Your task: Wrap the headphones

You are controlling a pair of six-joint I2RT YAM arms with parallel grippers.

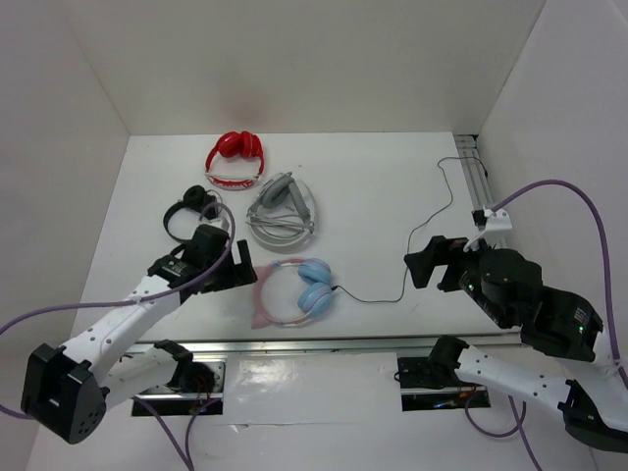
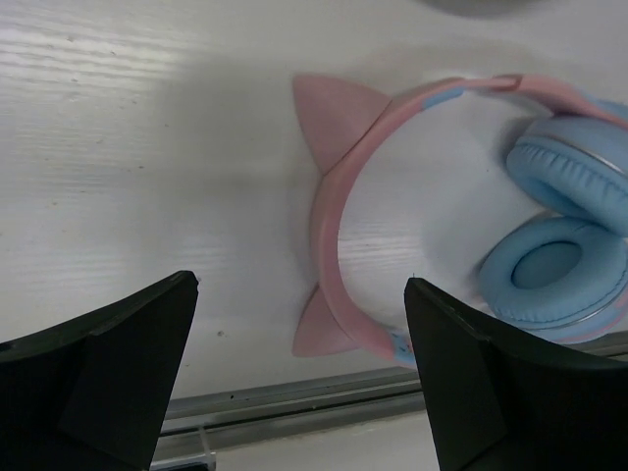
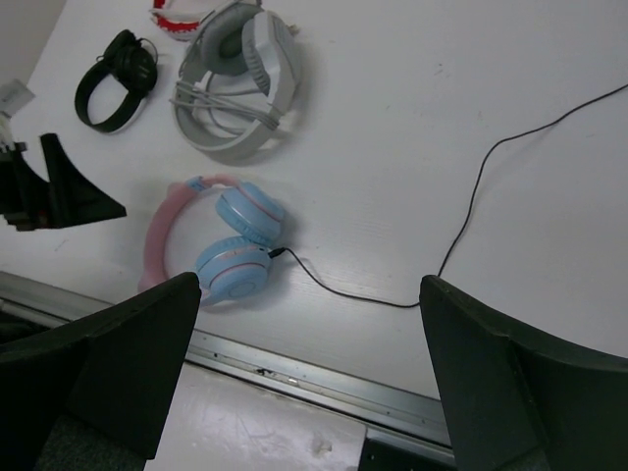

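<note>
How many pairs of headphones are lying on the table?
4. The red pair lies at the far side, the black pair at the left, the grey pair in the middle, and the blue and pink pair at the near edge. None seems hidden.

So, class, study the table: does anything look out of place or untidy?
The blue-and-pink cat-ear headphones have their thin black cable trailing loose across the table towards the far right corner, not wound up. Nothing looks damaged.
</note>
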